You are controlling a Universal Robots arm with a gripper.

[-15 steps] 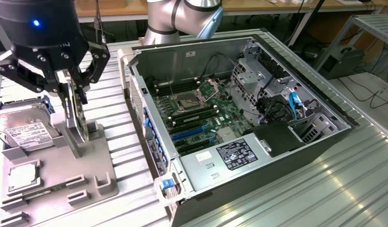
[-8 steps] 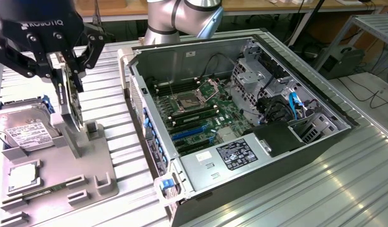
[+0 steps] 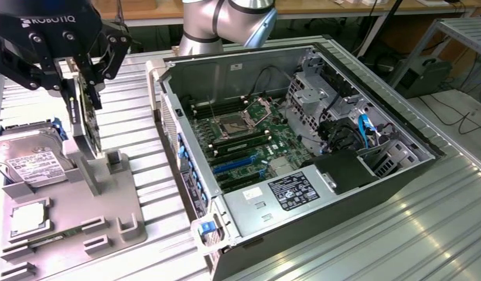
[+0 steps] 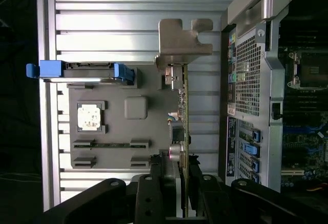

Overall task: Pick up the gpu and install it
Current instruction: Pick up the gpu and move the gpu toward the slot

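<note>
My gripper point(image 3: 82, 88) is shut on the gpu point(image 3: 87, 126), a thin dark card held upright on edge at the exterior view's left. How high the card's lower edge is relative to the grey holder point(image 3: 84, 211) I cannot tell, nor whether they touch. In the wrist view the gpu point(image 4: 184, 112) shows edge-on, its silvery metal bracket point(image 4: 182, 43) at the far end. The black fingers point(image 4: 166, 183) clamp the near end of the card from both sides.
The open computer case point(image 3: 427, 149) lies on its side at the exterior view's right, motherboard point(image 3: 248, 137) and blue slots point(image 3: 234, 166) exposed. On the grey holder sit a hard drive point(image 3: 33, 165) with white label and a square chip point(image 3: 27, 218). The table is ribbed metal.
</note>
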